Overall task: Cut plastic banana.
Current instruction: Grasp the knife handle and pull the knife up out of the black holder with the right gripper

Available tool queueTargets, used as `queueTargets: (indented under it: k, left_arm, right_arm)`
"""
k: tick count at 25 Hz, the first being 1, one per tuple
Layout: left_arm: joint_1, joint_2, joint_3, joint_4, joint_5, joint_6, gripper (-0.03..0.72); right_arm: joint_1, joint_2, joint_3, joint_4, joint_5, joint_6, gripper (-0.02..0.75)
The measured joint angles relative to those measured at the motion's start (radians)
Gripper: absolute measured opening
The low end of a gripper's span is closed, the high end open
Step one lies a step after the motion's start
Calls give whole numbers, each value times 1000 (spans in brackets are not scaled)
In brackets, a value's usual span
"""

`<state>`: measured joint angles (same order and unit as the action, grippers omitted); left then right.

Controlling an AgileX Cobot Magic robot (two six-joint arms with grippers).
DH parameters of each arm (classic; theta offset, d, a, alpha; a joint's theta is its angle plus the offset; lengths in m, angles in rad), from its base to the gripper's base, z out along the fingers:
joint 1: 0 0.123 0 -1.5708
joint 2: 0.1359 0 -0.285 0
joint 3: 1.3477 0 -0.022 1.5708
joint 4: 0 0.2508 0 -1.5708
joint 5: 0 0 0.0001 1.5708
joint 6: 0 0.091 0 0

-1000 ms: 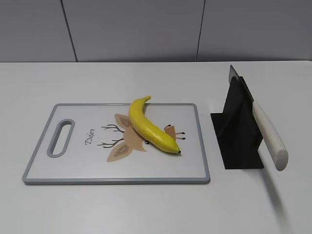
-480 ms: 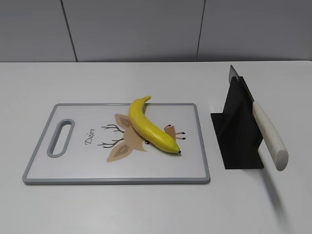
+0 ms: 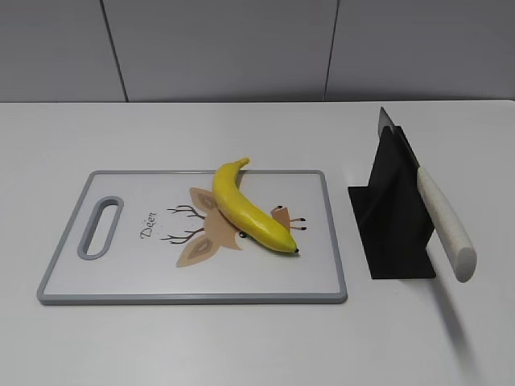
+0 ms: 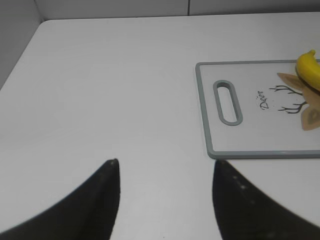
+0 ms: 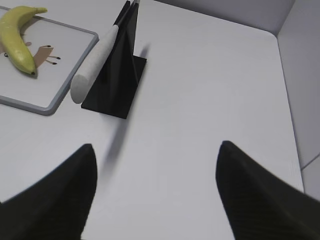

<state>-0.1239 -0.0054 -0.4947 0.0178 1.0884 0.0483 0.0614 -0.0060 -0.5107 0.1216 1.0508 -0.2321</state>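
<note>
1. Plastic banana (image 3: 248, 211) is lying diagonally on the cutting board (image 3: 121, 277), over the deer print, stem at 11 o'clock, dark tip at 5 o'clock
2. Left gripper (image 4: 165, 170) is hovering over bare table (image 3: 64, 137) w/ jaws spread wide, holding nothing; banana is sitting at its 2 o'clock, well apart
3. Right gripper (image 5: 156, 150) is also gaping wide & empty; banana at its 10 o'clock, well apart
4. Knife (image 3: 441, 219) is resting in black stand (image 3: 394, 225) just beside board's 3 o'clock edge, btwn right gripper & banana

1. The place looks like a test lab: a bare white surface (image 3: 241, 346) and plain grey wall panels (image 3: 225, 48).
2. A cutting board (image 3: 121, 281) and a knife (image 3: 442, 221) in a black stand (image 3: 390, 233) imitate a kitchen.
</note>
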Motion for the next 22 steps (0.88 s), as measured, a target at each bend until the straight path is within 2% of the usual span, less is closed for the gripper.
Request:
queueTargets:
  k: [6, 17, 22]
  left_arm:
    - [0, 0, 0, 0, -1, -1, 573]
    - [0, 0, 0, 0, -1, -2, 573]
    - [0, 0, 0, 0, -1, -2, 573]
  right_arm:
    - [0, 76, -63, -16, 6, 40, 575]
    - [0, 540, -304, -18, 152, 131, 575]
    - [0, 718, -408, -6, 163, 173, 575]
